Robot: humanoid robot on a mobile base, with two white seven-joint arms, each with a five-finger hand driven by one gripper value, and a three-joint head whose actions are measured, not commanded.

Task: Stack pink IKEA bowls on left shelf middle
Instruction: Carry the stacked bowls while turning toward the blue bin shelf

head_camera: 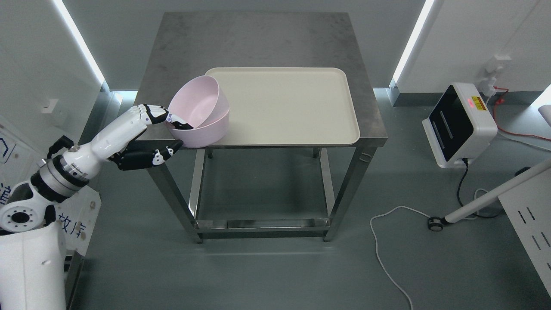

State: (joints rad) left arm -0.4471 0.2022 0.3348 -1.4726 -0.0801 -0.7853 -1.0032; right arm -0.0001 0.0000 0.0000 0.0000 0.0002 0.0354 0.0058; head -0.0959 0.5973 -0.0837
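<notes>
Two pink bowls (200, 114) are nested, the inner one tilted, at the left edge of a cream tray (284, 103) on a steel table (258, 38). My left hand (165, 133) comes in from the lower left and is shut on the bowls: fingers (181, 125) hook over the near rim into the bowl, and the thumb (170, 151) presses under the outer bowl. The bowls hang partly past the tray's left edge, near the table's front left corner. The right hand is not in view.
The table has a lower shelf frame (258, 224). A white and black device (460, 125) stands on the floor to the right, with cables (387, 241) trailing. A white wheeled stand leg (486, 200) crosses the lower right. White panels stand on the left (26, 107).
</notes>
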